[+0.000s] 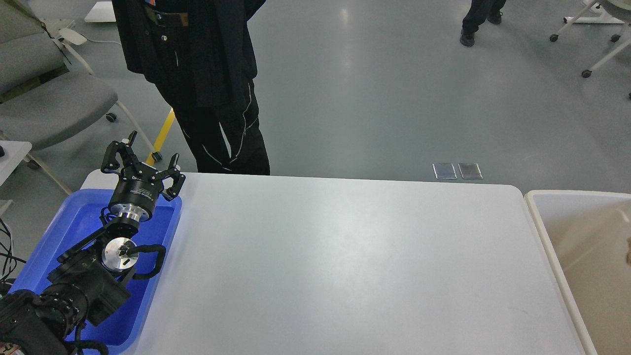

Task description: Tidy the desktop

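Legible text, labels, brands, numbers, signs: none. The one candidate is a band of small pale lettering on the black cylindrical body of the left gripper [143,165], just above its silver collar; the characters are too small and blurred to make out. No readable marking shows on the desktop [345,256], the blue tray [64,231], the beige bin [581,236] or the floor.

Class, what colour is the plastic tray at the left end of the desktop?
Bright blue. The tray shows best in the head view, beneath the left tool.
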